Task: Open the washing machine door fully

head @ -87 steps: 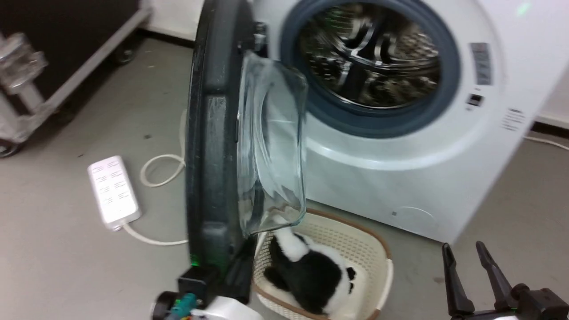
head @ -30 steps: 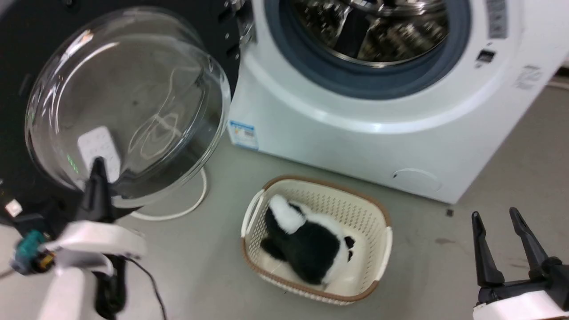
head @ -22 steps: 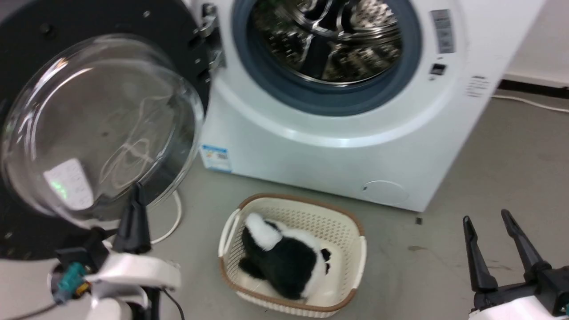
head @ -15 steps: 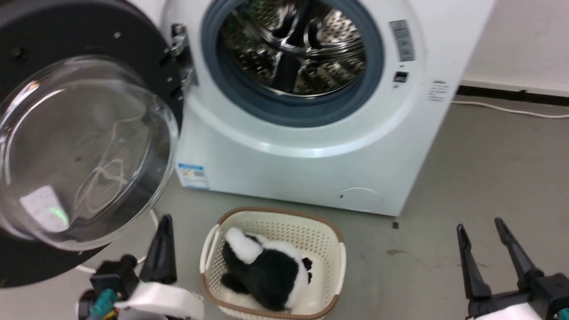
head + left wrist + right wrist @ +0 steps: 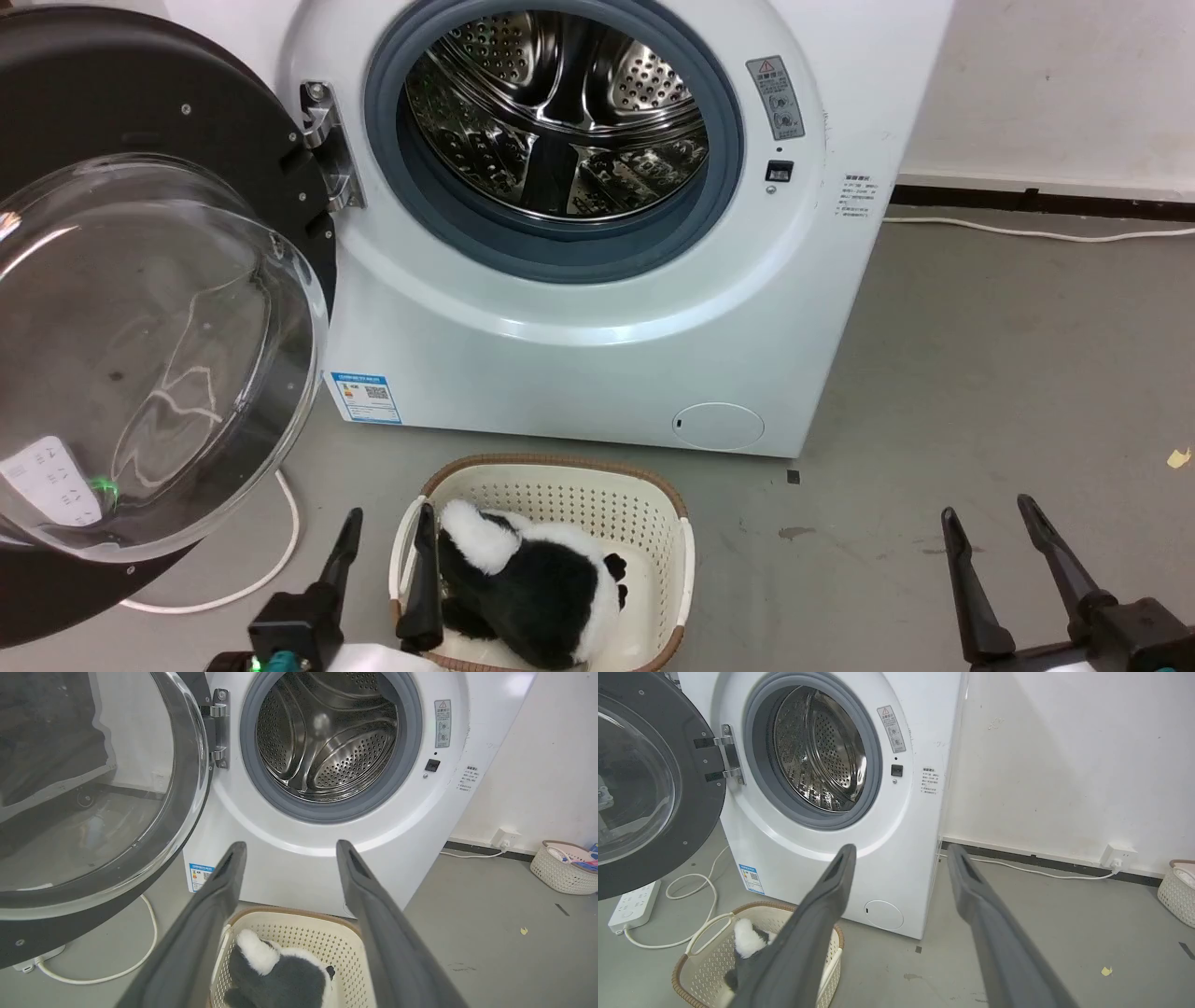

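Note:
The washing machine door [image 5: 140, 355] hangs swung wide to the left of the white machine [image 5: 597, 308], its black rim and clear glass bowl facing me, held by a metal hinge [image 5: 327, 149]. The steel drum [image 5: 560, 112] stands exposed. The same door [image 5: 88, 793] and door [image 5: 644, 788] show at the left of both wrist views. My left gripper [image 5: 387, 527] is open, low in front, clear of the door and over the basket's left edge. My right gripper [image 5: 990, 523] is open at the lower right, holding nothing.
A cream basket [image 5: 644, 495] with a black-and-white plush toy [image 5: 532, 588] sits on the floor just before the machine. A white power strip [image 5: 633, 905] and cable [image 5: 252, 579] lie under the door. A second basket [image 5: 565, 868] stands by the wall at the right.
The door has gone from edge-on to swung wide left. My left gripper has let go of it and drawn back toward the basket. The head camera has turned to face the machine.

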{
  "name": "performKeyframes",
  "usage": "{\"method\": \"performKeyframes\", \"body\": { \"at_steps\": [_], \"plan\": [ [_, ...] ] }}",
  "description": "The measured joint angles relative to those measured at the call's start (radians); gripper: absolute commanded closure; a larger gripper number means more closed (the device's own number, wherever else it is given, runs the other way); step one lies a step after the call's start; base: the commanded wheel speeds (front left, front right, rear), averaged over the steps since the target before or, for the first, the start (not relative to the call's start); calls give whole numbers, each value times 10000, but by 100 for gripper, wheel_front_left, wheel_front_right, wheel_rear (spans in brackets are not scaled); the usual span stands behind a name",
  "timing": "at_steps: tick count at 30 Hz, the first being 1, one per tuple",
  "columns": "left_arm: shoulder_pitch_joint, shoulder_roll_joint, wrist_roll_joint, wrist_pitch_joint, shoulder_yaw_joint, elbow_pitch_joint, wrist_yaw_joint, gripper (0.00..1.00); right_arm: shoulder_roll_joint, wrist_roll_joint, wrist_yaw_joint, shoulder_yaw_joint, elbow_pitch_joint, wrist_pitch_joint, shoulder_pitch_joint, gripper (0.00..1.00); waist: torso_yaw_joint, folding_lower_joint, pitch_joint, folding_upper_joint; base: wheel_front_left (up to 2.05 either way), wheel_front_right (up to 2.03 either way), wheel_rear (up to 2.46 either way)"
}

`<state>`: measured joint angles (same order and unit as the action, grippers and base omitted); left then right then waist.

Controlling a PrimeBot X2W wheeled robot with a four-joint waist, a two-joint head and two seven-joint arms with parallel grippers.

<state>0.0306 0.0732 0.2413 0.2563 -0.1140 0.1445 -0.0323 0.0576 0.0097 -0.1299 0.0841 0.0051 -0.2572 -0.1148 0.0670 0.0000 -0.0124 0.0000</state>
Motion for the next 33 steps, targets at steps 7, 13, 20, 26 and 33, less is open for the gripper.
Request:
{"method": "performKeyframes", "body": {
  "at_steps": [7, 13, 20, 26, 33],
  "plan": [
    [60, -58, -412, 0, -61, 81, 63, 0, -13, 121, 0, -10, 215, 0, -1, 0, -4, 0, -14, 0, 0, 0, 0],
    [60, -163, -656, 0, -65, 21, 88, 0, -15, 198, 0, 10, 251, 0, 0, 0, -22, 0, -6, 0, 0, 0, 0],
    [60, -198, -905, 0, -71, 31, 88, 0, -17, 270, 0, 2, 253, 0, 0, 0, -9, 1, 0, 0, 0, 0, 0],
    [60, -201, -988, 0, -42, 59, 88, 0, -21, 276, 0, -25, 259, 0, 0, 0, -3, 1, -13, 0, 0, 0, 0],
    [60, -217, -932, -17, -38, 192, 150, 100, -21, 355, 0, -35, 272, 4, 2, 100, 33, 1, -25, 0, 0, 0, 0]
  ]
}}
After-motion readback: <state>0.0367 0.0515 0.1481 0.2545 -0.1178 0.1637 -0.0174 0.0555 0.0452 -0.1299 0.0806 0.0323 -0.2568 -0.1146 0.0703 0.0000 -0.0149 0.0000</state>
